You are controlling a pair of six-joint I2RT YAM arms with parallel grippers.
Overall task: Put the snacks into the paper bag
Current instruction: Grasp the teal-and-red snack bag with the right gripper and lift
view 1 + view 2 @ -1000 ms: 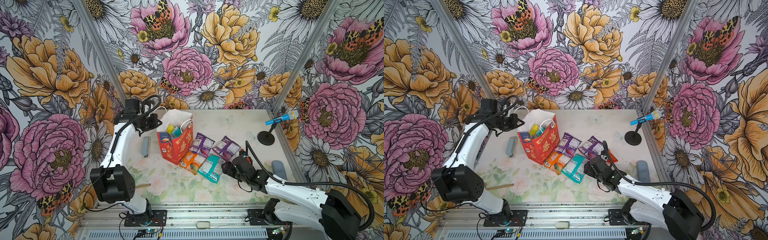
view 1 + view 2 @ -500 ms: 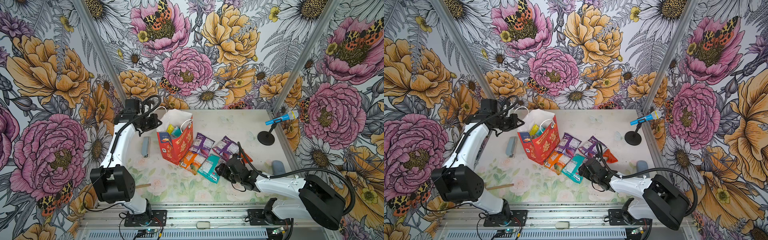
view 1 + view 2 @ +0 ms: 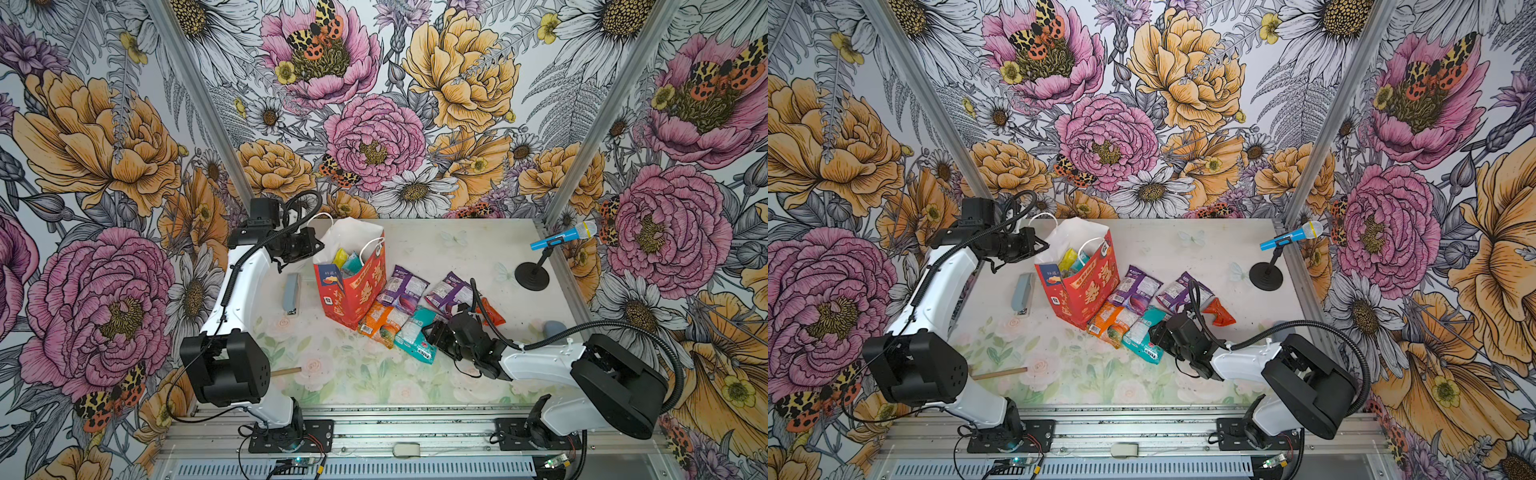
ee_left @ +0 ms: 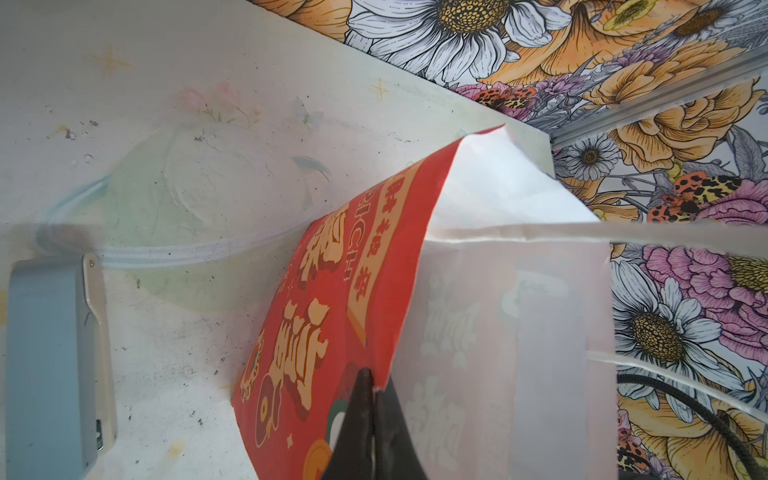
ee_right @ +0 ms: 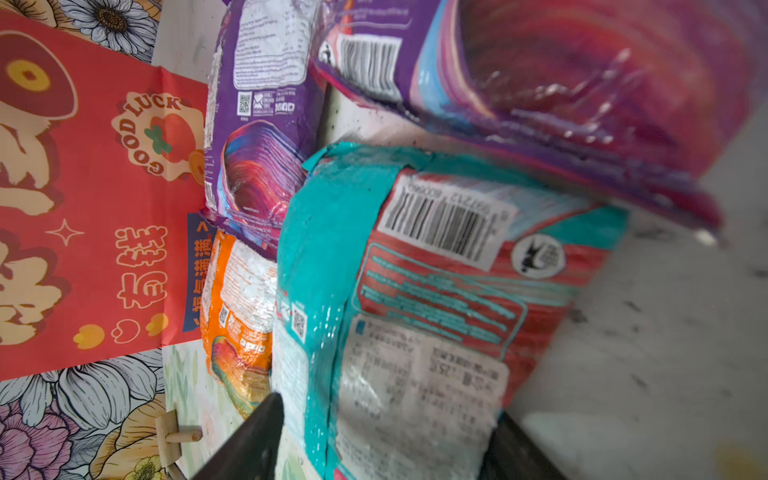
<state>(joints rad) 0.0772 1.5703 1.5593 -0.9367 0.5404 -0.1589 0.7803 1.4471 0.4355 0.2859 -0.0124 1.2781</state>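
In both top views the paper bag (image 3: 353,291) (image 3: 1084,291) stands upright left of centre, packets (image 3: 347,259) poking from its mouth; deeper inside I can't see. The right gripper (image 3: 432,332) hides one end of the teal packet (image 3: 413,332). Bare table (image 3: 353,374) lies in front.

On the left wrist view, the left gripper (image 4: 371,380) is pinched together on the bag's thin paper rim.

On the right wrist view, black fingers (image 5: 253,436) stand apart, flanking the crinkly, glossy teal packet (image 5: 415,291). Whether they squeeze it I can't tell. A purple packet (image 5: 561,104) is blurred.
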